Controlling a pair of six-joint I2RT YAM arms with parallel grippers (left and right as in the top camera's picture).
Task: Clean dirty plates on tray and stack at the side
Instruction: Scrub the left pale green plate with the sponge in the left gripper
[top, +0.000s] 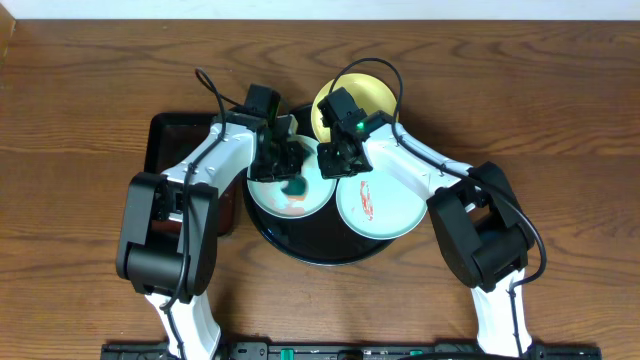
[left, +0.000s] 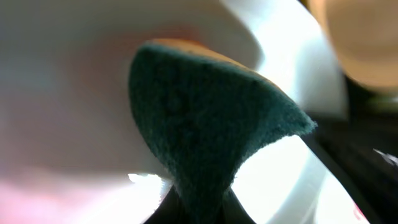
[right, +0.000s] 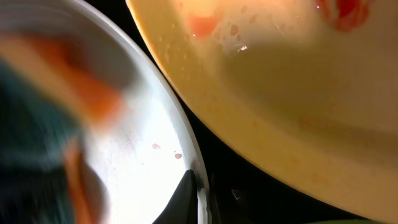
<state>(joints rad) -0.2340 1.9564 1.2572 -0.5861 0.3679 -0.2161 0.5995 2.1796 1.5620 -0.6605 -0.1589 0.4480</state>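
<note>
Three plates (top: 378, 205) crowd tray (top: 315, 255) | left jaws clamp sponge (left: 205, 118) | right jaws pinch aqua plate (top: 268, 198) rim

From above, the light is bright and even, and everything looks sharp. The arms (top: 225, 150) drop soft, faint shadows on the brown table (top: 80, 80). The black tray (top: 310, 248) looks very dark. The left wrist picture is very close and fuzzy. The green sponge (left: 205, 124) looks dark, and the pale plate (left: 280, 186) behind it glows white with glare. The right wrist picture is soft too, and its left side is smeared with blur. The yellow plate (right: 280, 93) has tiny bright spots.
</note>
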